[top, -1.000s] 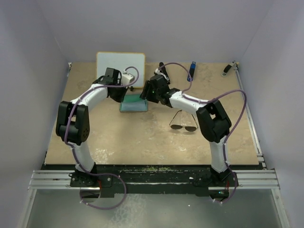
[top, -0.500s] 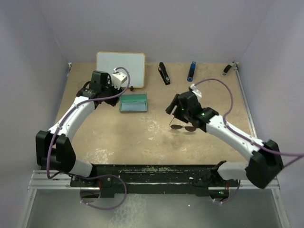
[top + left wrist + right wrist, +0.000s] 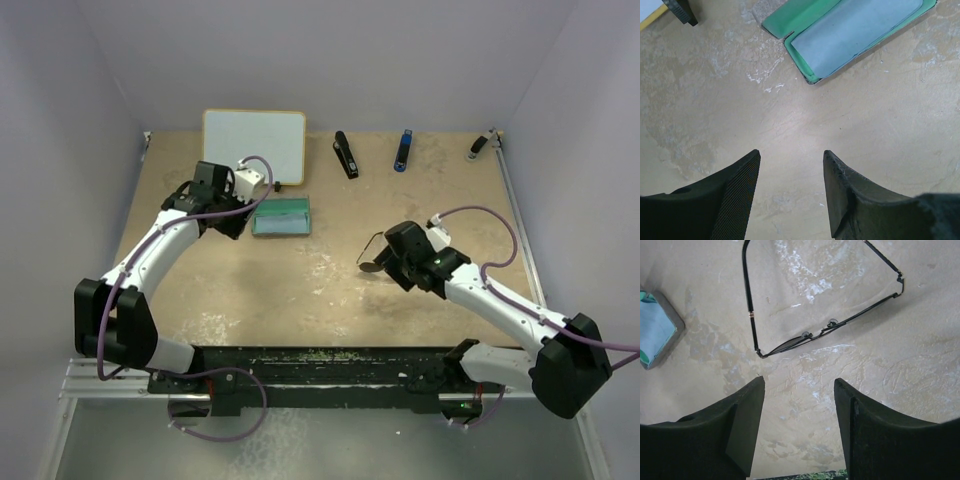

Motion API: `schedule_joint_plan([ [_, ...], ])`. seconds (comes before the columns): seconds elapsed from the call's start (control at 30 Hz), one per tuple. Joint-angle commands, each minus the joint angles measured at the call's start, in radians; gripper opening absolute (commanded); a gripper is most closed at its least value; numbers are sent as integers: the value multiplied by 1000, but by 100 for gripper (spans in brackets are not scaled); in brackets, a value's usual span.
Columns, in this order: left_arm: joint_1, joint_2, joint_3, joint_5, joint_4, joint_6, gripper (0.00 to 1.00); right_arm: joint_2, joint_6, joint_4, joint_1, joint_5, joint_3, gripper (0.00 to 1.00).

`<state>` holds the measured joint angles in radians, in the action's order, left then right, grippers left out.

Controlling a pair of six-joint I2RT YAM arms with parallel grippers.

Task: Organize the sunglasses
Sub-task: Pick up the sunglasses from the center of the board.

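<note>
Right gripper [image 3: 799, 384] hangs low over the tan table [image 3: 300, 300] with its 2 dark fingers spread to a medium gap and nothing between them. Just beyond its fingertips lie the sunglasses [image 3: 807, 336], resting on the table with the thin dark front frame running slantwise across the right wrist view and both slim temple arms unfolded and pointing away from the fingers; the fingertips stop just short of the frame and do not touch it. From above, the same gripper [image 3: 388, 262] sits right of the table's middle, and the sunglasses [image 3: 368, 266] show partly from under its head, 1 dark lens and a loop of wire visible. Farther off and to the left, the left gripper [image 3: 233, 222] is also parted with nothing held; in its wrist view the left gripper [image 3: 791, 155] frames only bare tabletop. Ahead of it, apart from the fingers, lies the open green glasses case [image 3: 790, 17] with a light-blue cloth [image 3: 860, 30] lying inside it; from above the case [image 3: 282, 216] is just right of the left gripper and well apart from the sunglasses. Along the far edge stand a whiteboard [image 3: 255, 145], a black stapler [image 3: 345, 155], a small blue object [image 3: 403, 150] and a small dark object [image 3: 480, 147].
</note>
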<state>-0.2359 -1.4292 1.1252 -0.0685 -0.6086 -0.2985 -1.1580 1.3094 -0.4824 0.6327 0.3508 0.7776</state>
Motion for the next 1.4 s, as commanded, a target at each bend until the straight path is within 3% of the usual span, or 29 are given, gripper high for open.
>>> schedule_joint_plan([
  [0.0,3,37,4,15,-4,9,57,11,122,-20,-1,65,-30,61],
  [0.27,4,11,-6,-8,-5,11,57,-51,127,-50,-1,109,30,61],
  [0.67,3,2,-10,10,-25,10,57,-197,156,-21,-2,187,93,52],
  [0.9,3,-31,-7,10,-21,10,57,-284,168,-2,-2,184,126,39],
  [1.13,3,-67,22,-3,-42,13,57,-286,134,-6,-1,191,149,1],
  [1.37,3,-62,39,-68,-82,25,57,-271,75,21,-1,174,145,0],
])
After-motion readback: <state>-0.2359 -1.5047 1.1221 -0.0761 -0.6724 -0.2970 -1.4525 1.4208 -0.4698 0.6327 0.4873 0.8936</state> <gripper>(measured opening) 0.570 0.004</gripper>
